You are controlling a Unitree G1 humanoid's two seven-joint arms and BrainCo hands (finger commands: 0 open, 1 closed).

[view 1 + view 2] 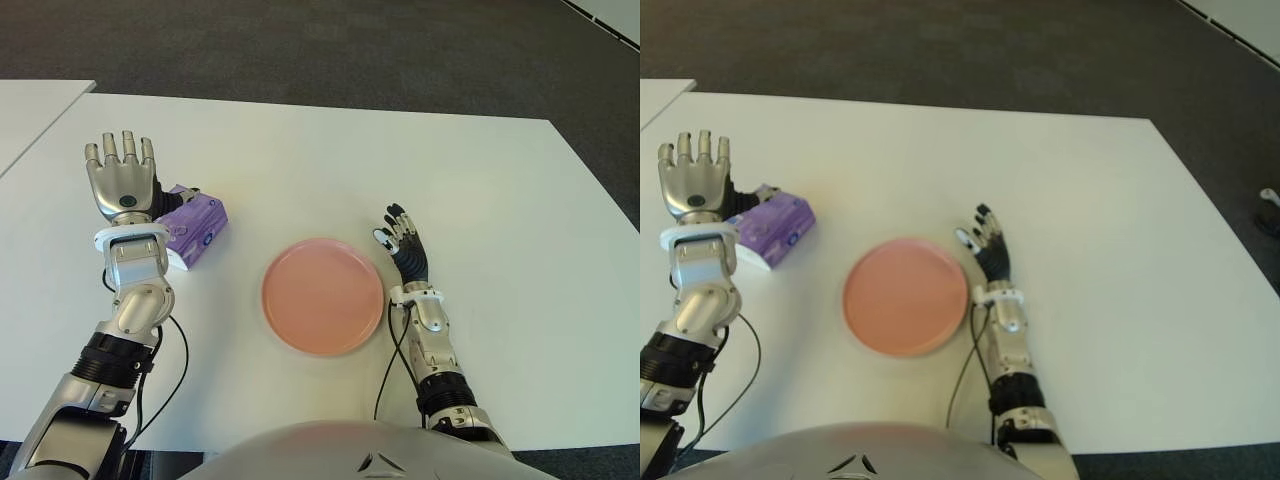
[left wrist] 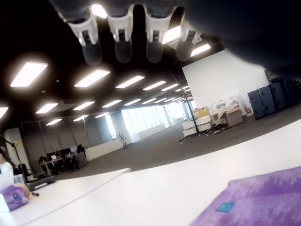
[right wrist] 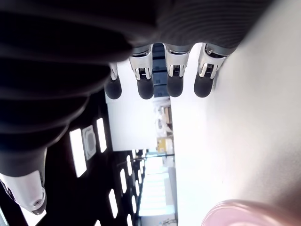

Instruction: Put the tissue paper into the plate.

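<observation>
Two hands hover over a white table (image 1: 480, 180) in an open office with dark carpet, ceiling light strips and distant desks. The left hand (image 1: 122, 180) is spread wide and empty, the purple tissue pack (image 1: 192, 229) just beside its wrist on the inner side. The right hand (image 1: 403, 243), fingers extended and empty, shows just right of the bare pink plate (image 1: 322, 296), with nothing between pack and plate.

Left hand (image 1: 121, 182) raised near the table's left edge, fingers straight, empty. Right hand (image 1: 404, 246) further right, fingers extended too, empty.
</observation>
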